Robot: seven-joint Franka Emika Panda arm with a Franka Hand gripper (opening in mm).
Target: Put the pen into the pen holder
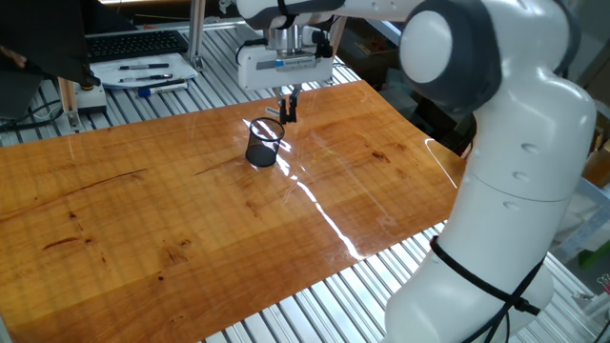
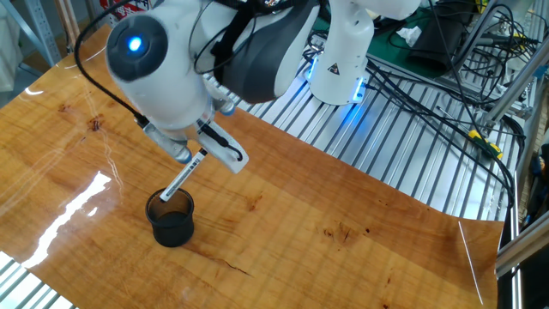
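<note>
Nearest to me on the wooden table (image 2: 360,223) stands the black mesh pen holder (image 2: 171,217), upright, its shiny rim catching the light. A white pen (image 2: 182,178) slants down toward its mouth, lower tip above the cup, upper end pinched in the end effector (image 2: 198,154), which is clamped on it just above the holder. Behind, past the table edge, loose pens lie on a white tray (image 1: 145,72)
</note>
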